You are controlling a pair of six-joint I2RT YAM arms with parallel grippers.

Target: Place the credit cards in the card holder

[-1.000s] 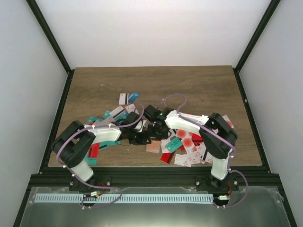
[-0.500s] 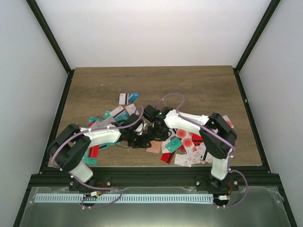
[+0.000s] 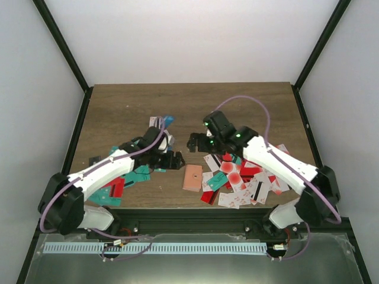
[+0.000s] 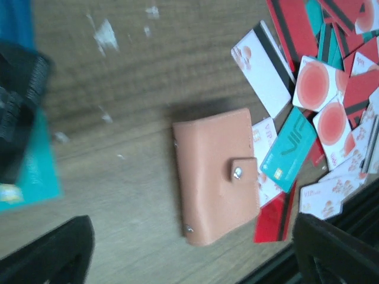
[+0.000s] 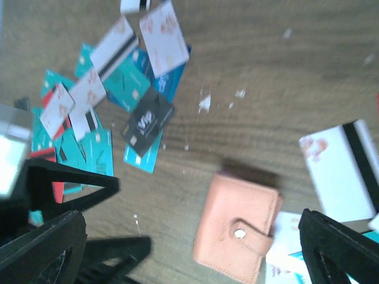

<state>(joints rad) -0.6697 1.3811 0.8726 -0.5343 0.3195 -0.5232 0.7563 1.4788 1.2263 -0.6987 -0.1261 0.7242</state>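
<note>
Closed holder (image 3: pixel 192 177) between two spreads of cards (image 3: pixel 243 177); both grippers gape wide, empty.
The pink holder, snap fastened, lies flat on the table (image 3: pixel 195 109) near its front edge. Cards fan out at its 3 o'clock, the nearest tucked under its edge; more lie apart at 9 o'clock. The left gripper (image 3: pixel 173 160) hangs at its 10 o'clock and the right gripper (image 3: pixel 193 142) at 12, neither touching it.

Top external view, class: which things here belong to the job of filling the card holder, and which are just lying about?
Part of the job:
- card holder, snapped shut
- credit cards, scattered on both sides of it
- left gripper and right gripper, both open and empty

Just there:
- wooden table
- purple cables along the arms
- white flecks on the wood
</note>
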